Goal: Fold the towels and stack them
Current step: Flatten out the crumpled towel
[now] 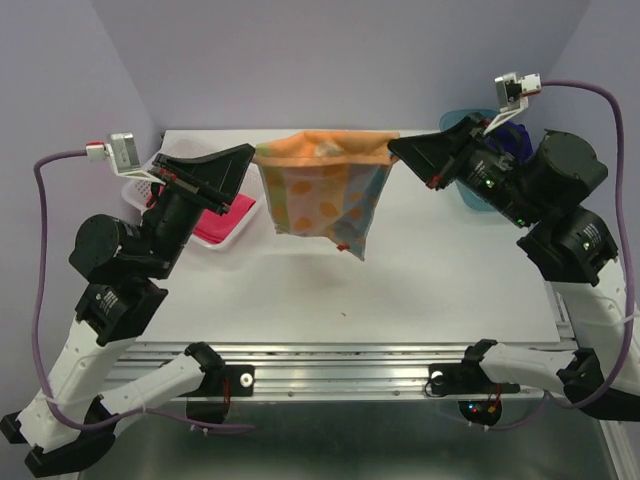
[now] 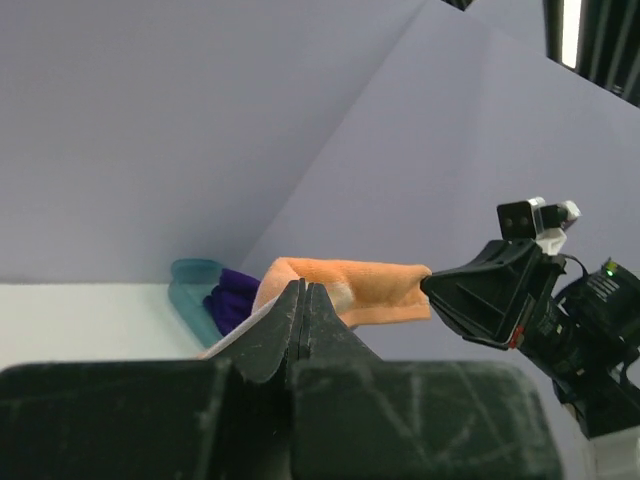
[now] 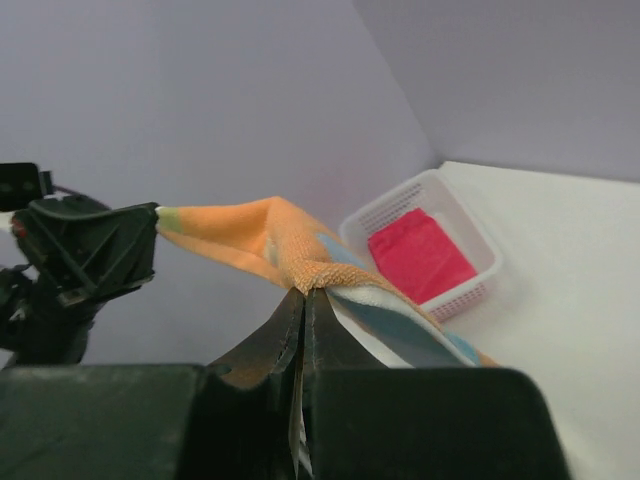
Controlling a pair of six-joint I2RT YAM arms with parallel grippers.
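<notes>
Both arms are reaching in towards the upper middle of the top view, and the orange dotted towel [image 1: 325, 190] is hanging stretched between them above the white desk [image 1: 400, 290]. The left end effector [image 1: 252, 158] is pinching the towel's upper left corner, its fingers pressed tight together on the cloth in its own wrist view. The right end effector [image 1: 395, 148] is clamping the upper right corner in the same way, with orange fabric bunching out just above its closed tips. The top edge of the towel is running almost level from one grip to the other. Below it the cloth is drooping in loose folds and narrowing to a point at the lower right, which is hanging in the air above the desk. At the left of the frame, partly behind the left arm, the pink towel [image 1: 225, 222] is lying flat inside a white basket [image 1: 135, 190]. At the upper right, mostly hidden by the right arm, the purple towel [image 1: 512, 140] is sitting crumpled in a teal tray [image 1: 455, 115].
</notes>
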